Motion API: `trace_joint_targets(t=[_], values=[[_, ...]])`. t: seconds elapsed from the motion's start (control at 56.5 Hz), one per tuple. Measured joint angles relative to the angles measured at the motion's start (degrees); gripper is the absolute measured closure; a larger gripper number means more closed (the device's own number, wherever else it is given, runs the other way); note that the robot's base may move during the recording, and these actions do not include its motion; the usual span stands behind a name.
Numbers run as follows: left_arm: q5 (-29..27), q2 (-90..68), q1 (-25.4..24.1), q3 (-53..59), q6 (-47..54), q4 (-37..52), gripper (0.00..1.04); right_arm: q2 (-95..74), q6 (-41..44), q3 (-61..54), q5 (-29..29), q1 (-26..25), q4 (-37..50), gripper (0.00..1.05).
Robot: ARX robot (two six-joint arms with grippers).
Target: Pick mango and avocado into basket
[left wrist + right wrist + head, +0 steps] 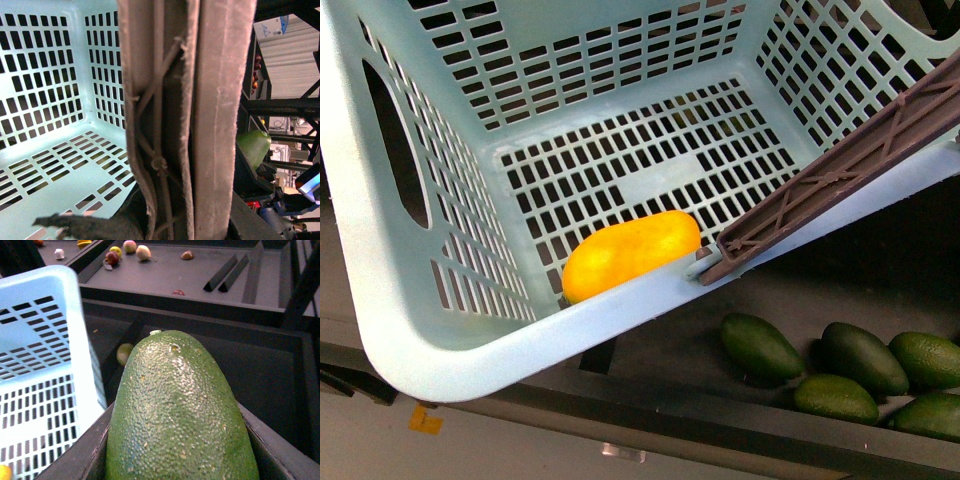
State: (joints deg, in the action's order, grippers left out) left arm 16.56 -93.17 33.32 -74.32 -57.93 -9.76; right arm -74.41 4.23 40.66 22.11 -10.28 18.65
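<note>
While your right gripper (176, 412) is pinching the dark green, pebbly-skinned avocado (177, 385) between its two dark jaws, the fruit is hanging outside the light teal slotted plastic basket (35, 340), near its wall and over the dark grey shelf (260, 370). The smooth yellow-orange oval mango (630, 253) is lying on the basket floor against the near wall, so you are likely working on the avocado carry. Be lifting it clear of the rim and aiming for bare floor beside the mango, away from the brown-grey swing handle (840, 165). Only the front view is showing the mango whole and the loose avocados (840, 365) below. Only the wrist views are showing the grip. The handle is filling the left wrist view, so you cannot tell whether the left gripper is closed on it.
</note>
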Motion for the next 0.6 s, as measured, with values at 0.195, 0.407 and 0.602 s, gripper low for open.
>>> trace_joint_targets(t=[0.195, 0.407, 0.602], values=[[-0.04, 0.0, 0.0, 0.0, 0.02, 0.0, 0.87, -2.89, -4.37, 1.46, -10.6, 17.25, 4.24, 0.49], [-0.02, 0.0, 0.0, 0.0, -0.02, 0.0, 0.87, -9.64, -4.85, 4.7, -17.55, 25.09, 7.19, 0.49], [-0.02, 0.0, 0.0, 0.0, 0.02, 0.0, 0.87, -14.12, -4.94, 5.77, -20.65, 28.24, 8.31, 0.42]])
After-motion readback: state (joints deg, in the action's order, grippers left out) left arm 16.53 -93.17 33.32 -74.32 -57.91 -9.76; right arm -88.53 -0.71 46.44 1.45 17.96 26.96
